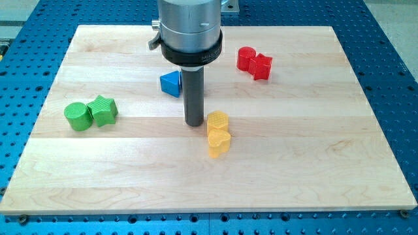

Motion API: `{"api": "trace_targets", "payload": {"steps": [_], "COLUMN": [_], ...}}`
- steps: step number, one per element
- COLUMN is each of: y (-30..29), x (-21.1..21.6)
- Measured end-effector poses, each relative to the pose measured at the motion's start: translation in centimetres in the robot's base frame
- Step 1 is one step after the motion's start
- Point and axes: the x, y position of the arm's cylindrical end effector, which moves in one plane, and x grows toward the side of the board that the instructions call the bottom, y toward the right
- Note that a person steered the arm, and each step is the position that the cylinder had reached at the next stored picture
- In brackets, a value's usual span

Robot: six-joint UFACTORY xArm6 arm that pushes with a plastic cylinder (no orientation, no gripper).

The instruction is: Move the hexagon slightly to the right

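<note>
The yellow hexagon [217, 122] lies near the middle of the wooden board [326, 163]. A yellow heart [219, 143] touches it from the view's bottom. My tip [194, 123] rests on the board just to the view's left of the hexagon, very close to it; I cannot tell whether they touch. The dark rod rises from the tip to the arm's grey body at the view's top.
A blue triangle [171, 83] sits just up and left of the rod. Two red blocks [254, 62] touch each other at the upper right. A green cylinder [78, 117] and a green star [104, 109] sit together at the left.
</note>
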Motion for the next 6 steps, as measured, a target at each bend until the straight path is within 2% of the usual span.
{"api": "trace_targets", "payload": {"steps": [6], "y": [-0.34], "x": [0.00]}}
